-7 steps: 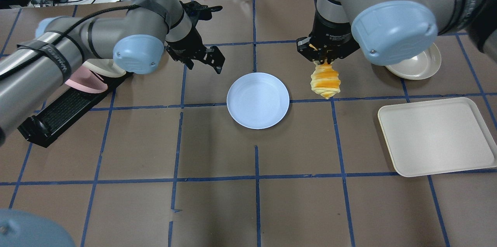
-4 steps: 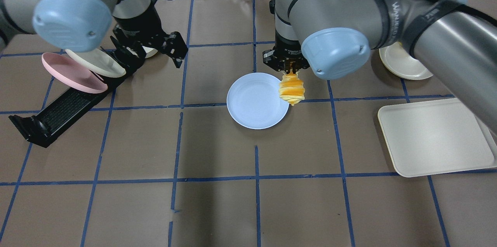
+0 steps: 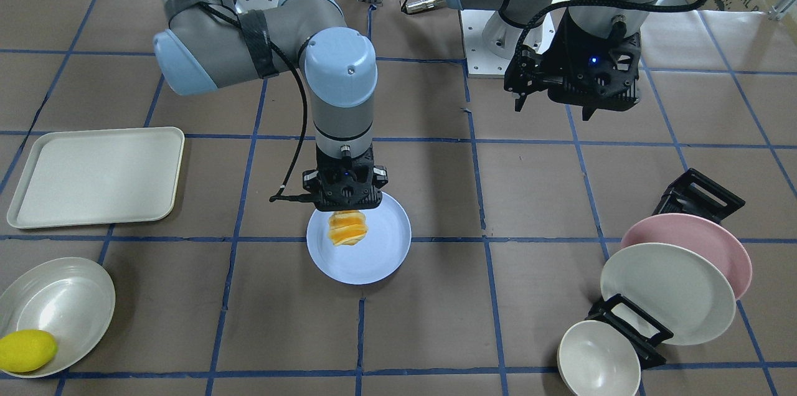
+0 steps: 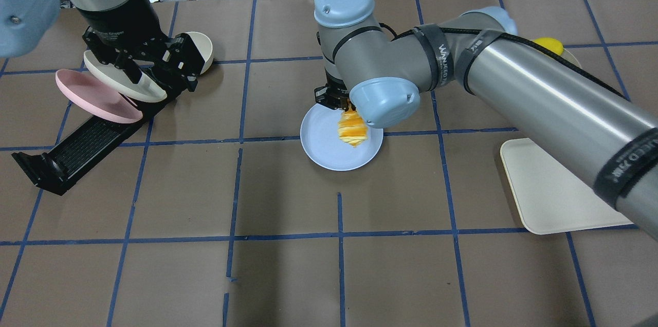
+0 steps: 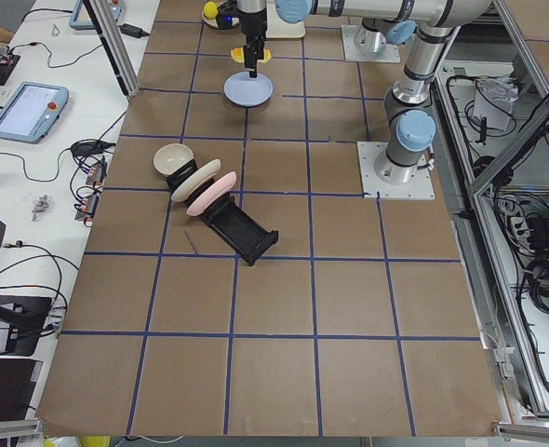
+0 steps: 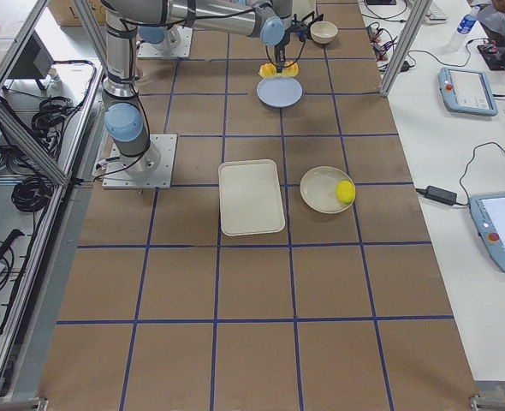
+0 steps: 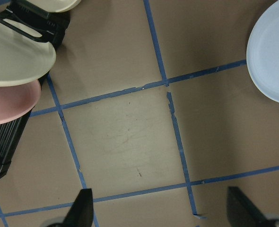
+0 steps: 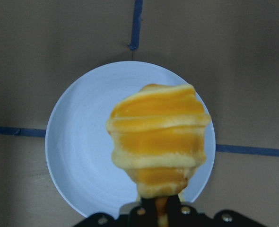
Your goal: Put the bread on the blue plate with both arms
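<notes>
The bread [image 4: 352, 130], a golden-orange ridged loaf, hangs upright from my right gripper [image 4: 343, 107], which is shut on its top end. It hangs just above the blue plate [image 4: 329, 155], over the plate's right half. The right wrist view shows the bread [image 8: 158, 137] in front of the blue plate [image 8: 82, 156]. From the front, the bread [image 3: 347, 229] hangs under the right gripper [image 3: 344, 206] above the plate [image 3: 380, 262]. My left gripper [image 4: 157, 72] is open and empty, far left of the plate and high above bare table beside the dish rack. It also shows in the front view [image 3: 551, 106].
A black dish rack [image 4: 77, 147] at the left holds a pink plate [image 4: 95, 95] and an off-white plate [image 4: 123, 83], with a small bowl [image 4: 203, 49] beside it. An off-white tray [image 4: 555, 188] lies at the right. A lemon [image 3: 28, 349] sits in a bowl [image 3: 68, 296].
My right arm has carried the bread leftwards from beside the blue plate to over it. My left arm has drawn back to the left, to above bare table beside the dish rack.
</notes>
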Action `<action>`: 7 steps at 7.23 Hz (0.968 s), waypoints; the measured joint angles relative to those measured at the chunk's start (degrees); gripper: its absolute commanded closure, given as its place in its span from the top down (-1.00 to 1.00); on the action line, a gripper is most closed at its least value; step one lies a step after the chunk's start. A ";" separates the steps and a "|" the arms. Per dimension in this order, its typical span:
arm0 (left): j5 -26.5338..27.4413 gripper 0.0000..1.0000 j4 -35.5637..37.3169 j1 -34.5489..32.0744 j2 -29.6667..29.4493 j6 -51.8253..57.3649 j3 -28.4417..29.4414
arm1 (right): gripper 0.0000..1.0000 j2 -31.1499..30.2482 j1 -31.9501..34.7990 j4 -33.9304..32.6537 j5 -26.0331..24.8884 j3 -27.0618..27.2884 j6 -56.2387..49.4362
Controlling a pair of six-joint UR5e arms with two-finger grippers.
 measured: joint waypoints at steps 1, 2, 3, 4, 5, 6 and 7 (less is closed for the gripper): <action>-0.50 1.00 0.03 -0.10 -0.12 -2.79 -0.03 | -0.93 1.94 0.42 -2.57 -0.47 -0.19 -0.38; -0.65 1.00 0.12 -0.25 -0.39 -4.73 0.01 | -0.93 3.38 0.58 -4.45 -0.67 -0.13 -1.08; -0.72 1.00 0.18 -0.35 -0.61 -5.53 0.02 | -0.93 4.39 0.62 -5.57 -0.75 0.04 -2.05; -0.76 1.00 0.21 -0.38 -0.70 -5.79 0.02 | -0.93 4.95 0.67 -6.02 -0.77 0.19 -2.75; -0.79 1.00 0.22 -0.40 -0.70 -5.87 -0.01 | -0.91 5.21 0.70 -6.19 -0.75 0.38 -3.10; -0.80 1.00 0.23 -0.41 -0.73 -5.88 -0.03 | 0.22 5.30 0.69 -6.24 -0.74 0.66 -3.25; -0.80 1.00 0.23 -0.41 -0.76 -5.85 -0.04 | 0.99 5.32 0.67 -6.26 -0.74 0.94 -3.38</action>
